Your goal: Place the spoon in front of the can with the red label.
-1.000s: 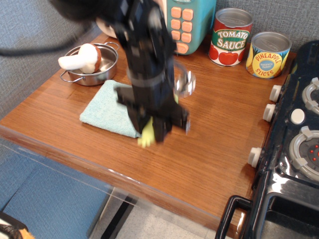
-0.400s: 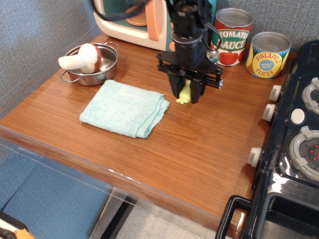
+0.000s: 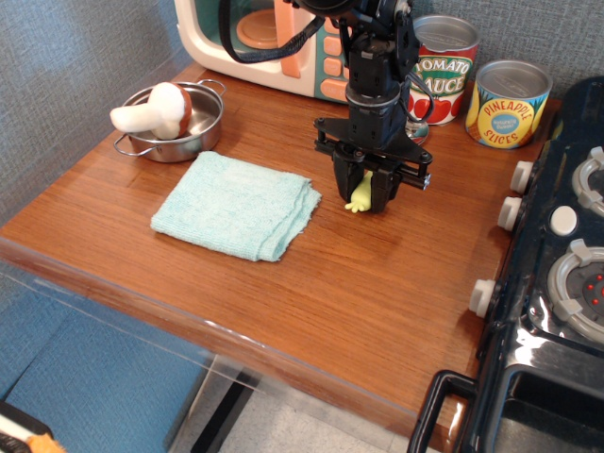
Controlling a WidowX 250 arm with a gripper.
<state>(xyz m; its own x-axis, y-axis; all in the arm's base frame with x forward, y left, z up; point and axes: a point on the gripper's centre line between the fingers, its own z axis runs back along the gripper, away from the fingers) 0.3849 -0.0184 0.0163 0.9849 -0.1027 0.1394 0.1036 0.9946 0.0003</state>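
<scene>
Spoon (image 3: pixel 360 195) first: only its pale yellow-green handle end with the little nubs showed, poking out in front of the claw (image 3: pixel 368 189), which was clenched on it. The handle lay nearly level, nubs pointing to the front and a little left, with the tip low and close to the wood; whether it touched could not be told. The metal bowl was mostly hidden behind the arm, though a glint of metal beside the arm near the can may have been part of it.

From the claw, the can with the red label (image 3: pixel 442 70) stood farther back and a little to the right in the picture, against the grey wall, with open wood between the two. So the spoon was already on the near side of that can, slightly off to the left of its centre line. By my judgement, the coming move turned on that offset: a small shift toward the can's front, then lowering the spoon before letting go.

Round about, the yellow pineapple can (image 3: pixel 509 103) sat just right of the red one, a folded teal cloth (image 3: pixel 236 205) lay left of the claw, a steel pot (image 3: pixel 175 123) holding a mushroom toy stood farther left, and a toy microwave (image 3: pixel 274 42) was behind the arm. A black toy stove (image 3: pixel 557 283) edged the desk's right side.
</scene>
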